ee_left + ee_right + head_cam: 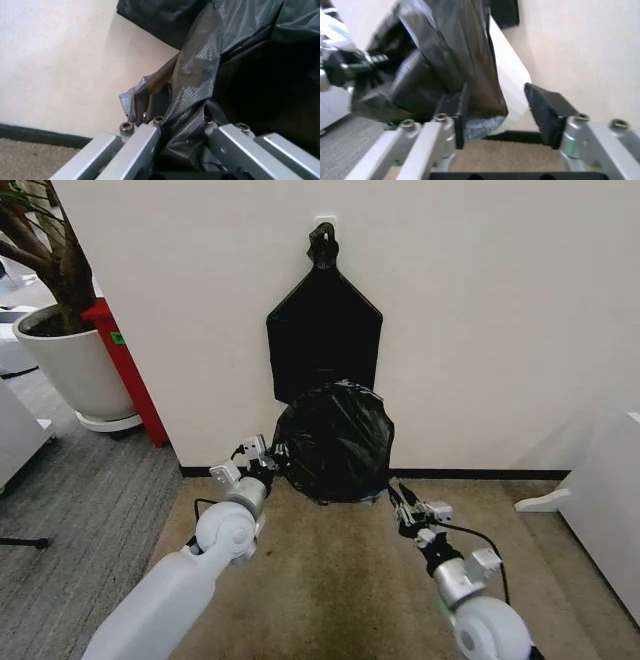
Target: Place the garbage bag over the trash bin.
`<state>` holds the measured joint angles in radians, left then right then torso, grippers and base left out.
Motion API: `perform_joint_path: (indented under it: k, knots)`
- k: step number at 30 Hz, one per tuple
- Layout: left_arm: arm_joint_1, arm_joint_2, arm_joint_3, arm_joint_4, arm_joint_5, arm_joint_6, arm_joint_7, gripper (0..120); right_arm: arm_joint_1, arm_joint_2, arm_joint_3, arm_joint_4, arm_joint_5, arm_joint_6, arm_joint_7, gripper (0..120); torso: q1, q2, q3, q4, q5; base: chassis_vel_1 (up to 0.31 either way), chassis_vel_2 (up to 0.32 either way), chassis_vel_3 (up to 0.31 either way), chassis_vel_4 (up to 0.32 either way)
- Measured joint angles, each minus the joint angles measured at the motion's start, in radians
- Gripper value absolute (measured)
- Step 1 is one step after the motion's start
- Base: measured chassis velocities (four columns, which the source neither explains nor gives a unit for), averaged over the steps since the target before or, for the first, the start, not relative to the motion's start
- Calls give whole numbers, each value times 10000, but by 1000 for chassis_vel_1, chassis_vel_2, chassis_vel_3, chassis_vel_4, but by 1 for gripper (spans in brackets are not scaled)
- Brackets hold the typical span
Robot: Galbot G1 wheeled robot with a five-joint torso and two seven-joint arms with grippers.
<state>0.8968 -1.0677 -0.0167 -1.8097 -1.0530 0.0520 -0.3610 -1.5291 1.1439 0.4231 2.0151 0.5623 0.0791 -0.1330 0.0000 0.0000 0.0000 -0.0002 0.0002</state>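
Bag (335, 440) draped over bin (509, 75), on the carpet (330, 580) at the foot of the wall (480, 320), right below the flat bundle (323, 340) hanging on it. White bin side bare on the right, under the bag's hem.

Left tool (268, 458) at the bag's left edge, jaws shut, a fold of film running up between them. Right tool (398, 492) at the lower right edge, jaws apart, hem lying against one pad (461, 112), bin side in the gap.

Judged as the seating stage: bag on, hem not evenly down.

- Close on film only, never on film plus rim, or the bin will likely lift with the pull.
- Pull down and outward on both sides together, gently; thin film, likely to tear or slip if tugged from one side.
- Keep the light bin from tipping or sliding: equal, opposed pulls.
- Stay low, clear of the bundle above.
- Check for an even fold over the rim before letting go.
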Motion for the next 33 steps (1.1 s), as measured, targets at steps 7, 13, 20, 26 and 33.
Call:
perform_joint_path:
  k: [7, 13, 20, 26, 33]
  knots:
    - [88, 109, -23, 188, 156, -281, 519, 1, -81, -627, 1595, 763, 2051, -534, -1006, 66, 0, 0, 0, -1, -1, 0, 0, 0, 0]
    - [233, 256, -59, 464, 587, -895, 2168, 1, 1723, -1919, 2686, 1279, 6669, -3733, 755, 88, 0, 0, 1, 4, -2, 0, 0, 0, 0]
    - [255, 351, -54, 639, 1241, -1359, 3485, 1, 3080, -2860, 2889, 1245, 9853, -6795, 2015, 100, 0, 0, 1, 1, 0, 0, 0, 0, 0]
    - [206, 449, 6, 653, 1623, -1415, 3762, 1, 3520, -2793, 2322, 1186, 9480, -6868, 2052, 100, 0, 0, 1, 2, -1, 0, 0, 0, 0]
    - [146, 454, 93, 605, 1816, -1456, 3828, 1, 3944, -2527, 1711, 886, 8857, -6687, 2045, 100, 0, -1, 2, 3, -1, 0, 0, 0, 0]
